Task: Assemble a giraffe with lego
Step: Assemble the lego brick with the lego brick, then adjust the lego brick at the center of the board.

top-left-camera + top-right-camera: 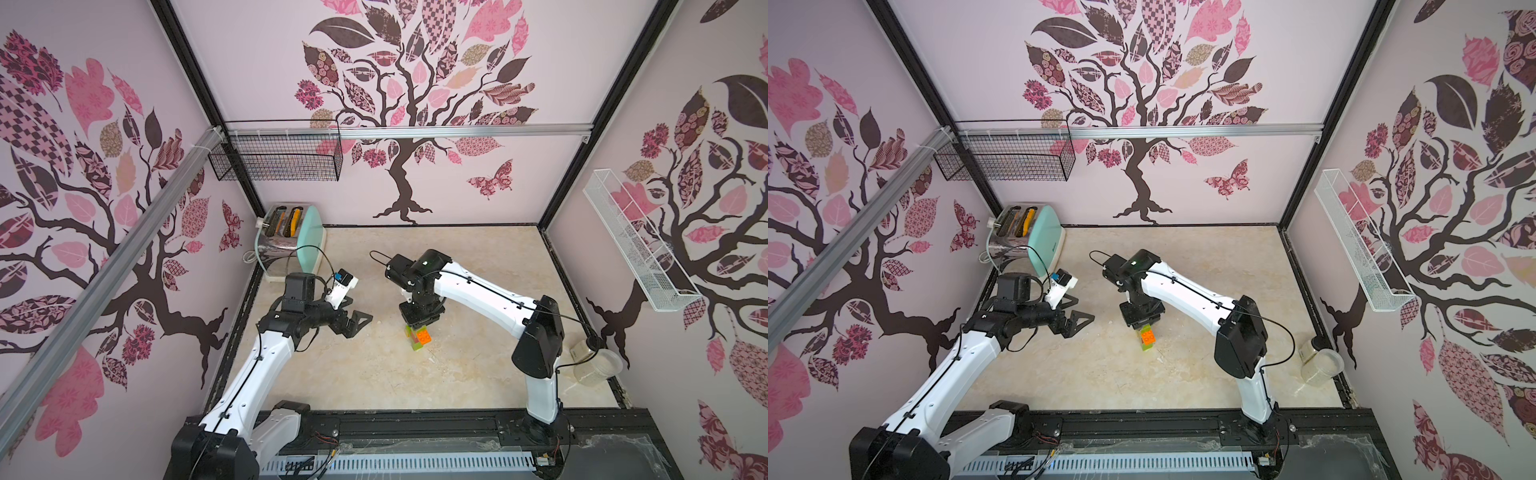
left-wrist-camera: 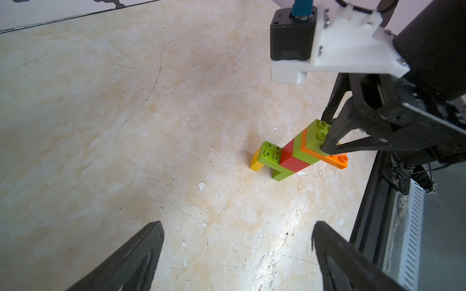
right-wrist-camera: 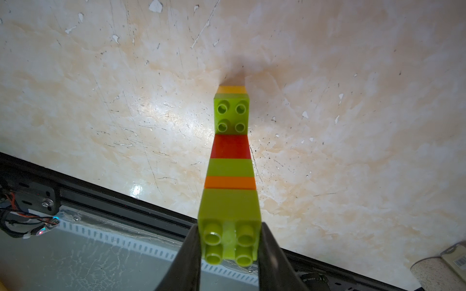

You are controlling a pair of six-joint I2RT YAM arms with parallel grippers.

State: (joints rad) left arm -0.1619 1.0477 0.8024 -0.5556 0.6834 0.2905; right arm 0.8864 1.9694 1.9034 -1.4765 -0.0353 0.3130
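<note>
The giraffe [image 2: 290,156] stands upright on the table's middle, with lime green and yellow legs, a red and green neck and an orange head brick [image 2: 335,158]. A lime green lego brick [image 3: 230,209] tops it. My right gripper [image 3: 229,241] points straight down and is shut on that top brick, one finger on each side. In both top views the right gripper [image 1: 417,322] hides most of the giraffe [image 1: 419,336] [image 1: 1147,338]. My left gripper [image 1: 357,322] hovers open and empty to the giraffe's left, a short gap away. Bare table shows between its fingers [image 2: 141,252].
A toaster [image 1: 291,237] stands at the back left corner. A clear jar [image 1: 598,365] lies by the right wall. A black wire basket [image 1: 278,153] and a white wire shelf [image 1: 636,245] hang on the walls. A black rail [image 1: 415,419] runs along the table's front edge.
</note>
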